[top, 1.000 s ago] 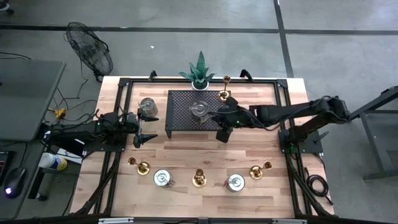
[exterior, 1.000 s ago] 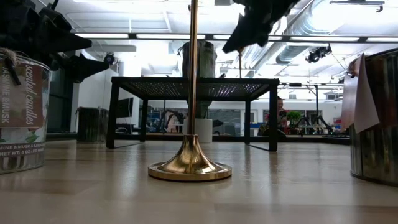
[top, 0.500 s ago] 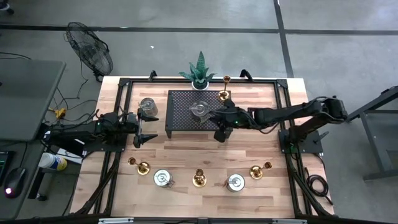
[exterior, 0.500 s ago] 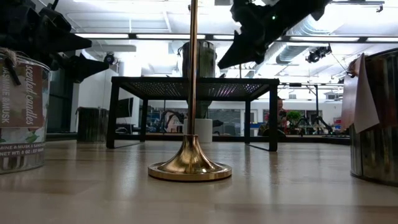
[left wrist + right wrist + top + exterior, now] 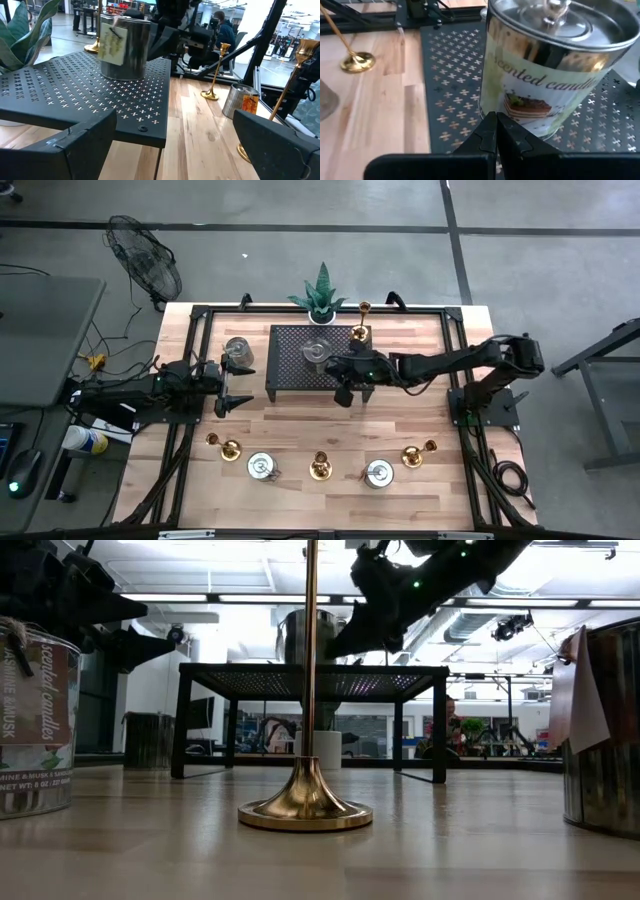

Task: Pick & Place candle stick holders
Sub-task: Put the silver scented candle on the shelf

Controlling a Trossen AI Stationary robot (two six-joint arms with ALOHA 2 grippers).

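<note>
A silvery candle tin [image 5: 317,352] stands upright on the black perforated rack [image 5: 290,375]; it also shows in the right wrist view [image 5: 550,65] and the left wrist view [image 5: 124,47]. A brass holder [image 5: 360,330] stands on the rack's far right corner. My right gripper [image 5: 345,380] is shut, at the tin's right side over the rack [image 5: 496,131]. My left gripper [image 5: 232,385] is open and empty, left of the rack [image 5: 170,145]. Another tin [image 5: 238,350] stands on the table beside it. Brass holders [image 5: 230,447] [image 5: 320,467] [image 5: 418,452] and tins [image 5: 261,466] [image 5: 379,472] line the near side. My right gripper has its shut fingertips [image 5: 495,125] against the tin's side wall near its bottom rim [image 5: 515,122]. The fingers come slanting down from the table's right side. The tin stands upright on the rack.
A spiky green plant in a white pot [image 5: 321,295] stands behind the rack. Black frame rails [image 5: 195,360] run along the table's left and right sides. A person shows in the room beyond [image 5: 222,30]. Bare wood lies between the rack and the near row.
My right gripper has gone toward the table's left edge, over the rack, with its fingers shut. The tin on the rack has slid a little toward the left, still upright.
</note>
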